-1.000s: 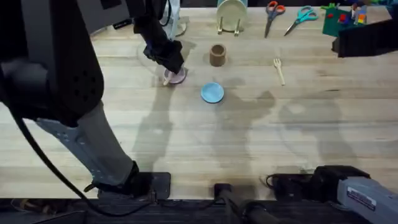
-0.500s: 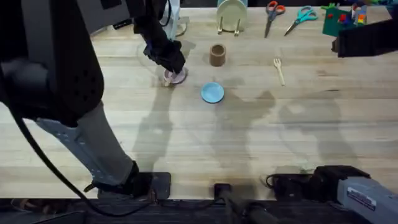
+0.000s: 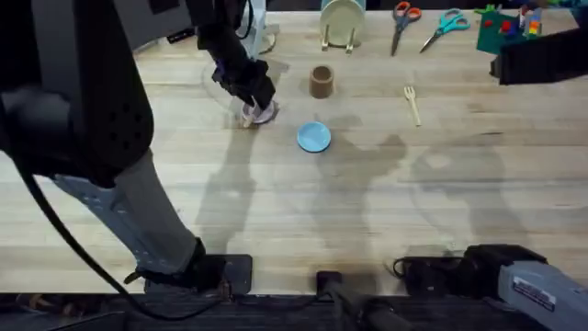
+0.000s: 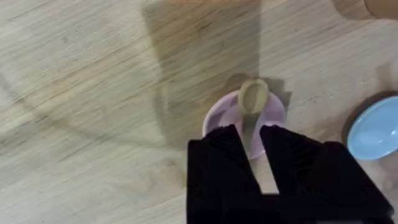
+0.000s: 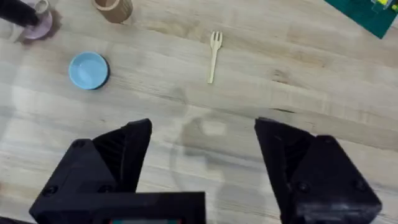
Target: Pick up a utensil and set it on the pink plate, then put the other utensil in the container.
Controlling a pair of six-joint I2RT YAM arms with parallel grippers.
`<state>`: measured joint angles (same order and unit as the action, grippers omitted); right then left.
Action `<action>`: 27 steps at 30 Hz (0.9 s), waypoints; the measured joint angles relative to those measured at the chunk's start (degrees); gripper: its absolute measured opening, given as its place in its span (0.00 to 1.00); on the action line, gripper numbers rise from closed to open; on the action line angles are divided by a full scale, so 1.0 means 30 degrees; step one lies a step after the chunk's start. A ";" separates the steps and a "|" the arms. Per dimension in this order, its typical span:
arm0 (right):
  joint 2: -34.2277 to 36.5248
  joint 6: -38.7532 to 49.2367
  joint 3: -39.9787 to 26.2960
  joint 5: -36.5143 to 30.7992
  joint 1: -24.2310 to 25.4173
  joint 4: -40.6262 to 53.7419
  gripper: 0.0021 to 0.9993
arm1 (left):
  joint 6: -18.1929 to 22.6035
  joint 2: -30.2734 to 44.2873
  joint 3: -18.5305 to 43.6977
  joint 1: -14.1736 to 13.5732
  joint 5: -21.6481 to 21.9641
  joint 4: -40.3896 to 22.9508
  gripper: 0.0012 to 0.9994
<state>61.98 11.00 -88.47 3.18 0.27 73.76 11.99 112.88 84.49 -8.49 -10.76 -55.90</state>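
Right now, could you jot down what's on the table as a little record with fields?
spoon: bowl resting on the pink plate, handle between the left tool's fingers
left tool: over the pink plate, shut on the spoon
fork: lying flat on bare wood, untouched
container: upright, beyond the blue plate
right tool: open, holding nothing

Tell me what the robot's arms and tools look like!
Both arms are mostly black. The left arm has a big rounded black shell, a pale grey section lower down, and a thin black cable looping beside it. The right arm has a grey-white block with a small label. The left tool has two flat black fingers; the right tool has chunky, angular black ones.
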 joint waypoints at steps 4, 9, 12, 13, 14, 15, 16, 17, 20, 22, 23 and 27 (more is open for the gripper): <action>-0.0001 0.0000 0.0000 0.0001 0.0000 0.0000 1.00 | 0.0000 0.0000 0.0000 0.0000 0.0000 -0.0062 0.24; 0.0002 0.0000 0.0000 0.0003 0.0000 0.0000 1.00 | 0.0061 -0.0148 0.0000 0.0000 0.0022 -0.0339 0.39; 0.0003 0.0000 0.0000 0.0003 0.0000 0.0000 1.00 | 0.0193 -0.0779 0.0000 0.0000 0.0076 -0.0589 0.78; -0.0001 0.0000 0.0000 0.0000 0.0000 0.0000 1.00 | 0.0208 -0.1124 0.0000 0.0000 0.0080 -0.0654 0.93; -0.0001 0.0000 0.0000 0.0007 0.0000 0.0000 1.00 | 0.0277 -0.1539 0.0000 0.0000 0.0080 -0.0729 0.98; -0.0001 0.0000 0.0000 0.0002 0.0000 0.0000 1.00 | 0.0313 -0.1980 0.0000 0.0000 0.0087 -0.0813 0.99; -0.0001 0.0000 0.0000 0.0004 0.0000 0.0000 1.00 | 0.0338 -0.2411 0.0000 0.0000 0.0087 -0.0903 0.99; -0.0001 0.0000 0.0000 0.0000 0.0000 0.0000 1.00 | 0.0364 -0.2924 0.0000 0.0000 0.0087 -0.1002 1.00; 0.0006 0.0000 0.0000 0.0006 0.0000 0.0000 1.00 | 0.0471 -0.4260 0.0000 0.0000 0.0087 -0.1367 1.00; -0.0001 0.0000 0.0000 0.0007 0.0000 0.0000 1.00 | 0.0651 -0.5168 0.0000 0.0000 0.0087 -0.1761 1.00; 0.0005 0.0000 0.0000 0.0006 0.0000 0.0000 1.00 | 0.0759 -0.5660 0.0000 0.0000 0.0087 -0.1979 1.00; -0.0001 0.0000 0.0000 0.0000 0.0000 0.0000 1.00 | 0.1196 -0.7441 0.0000 0.0000 0.0087 -0.2784 1.00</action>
<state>61.98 11.00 -88.47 3.18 0.27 73.76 15.58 90.56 84.49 -8.49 -10.50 -64.25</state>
